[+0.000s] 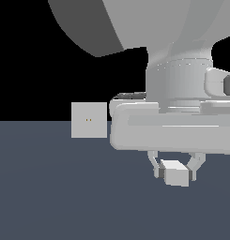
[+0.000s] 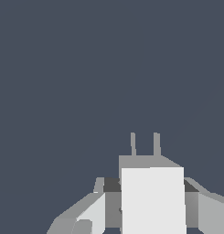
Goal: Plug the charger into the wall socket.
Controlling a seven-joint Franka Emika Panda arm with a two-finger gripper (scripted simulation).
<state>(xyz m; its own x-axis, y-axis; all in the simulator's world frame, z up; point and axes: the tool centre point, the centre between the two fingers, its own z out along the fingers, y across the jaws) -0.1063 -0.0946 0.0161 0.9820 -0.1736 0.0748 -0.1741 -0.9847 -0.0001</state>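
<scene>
Here the gripper (image 1: pixel 176 171) is closed on the charger (image 1: pixel 176 174), one finger against each side, holding it clear above the worktop (image 1: pixel 50 197). In the wrist view the charger's (image 2: pixel 152 199) two prongs (image 2: pixel 145 144) stick out past the fingertips, probably so they can lead into the holes. Farther off, toward ten o'clock of the charger in the exterior view, the wall socket (image 1: pixel 89 120) stands upright, well apart, its two tiny holes facing the camera.

No text, label, brand, number or sign can be read anywhere.
</scene>
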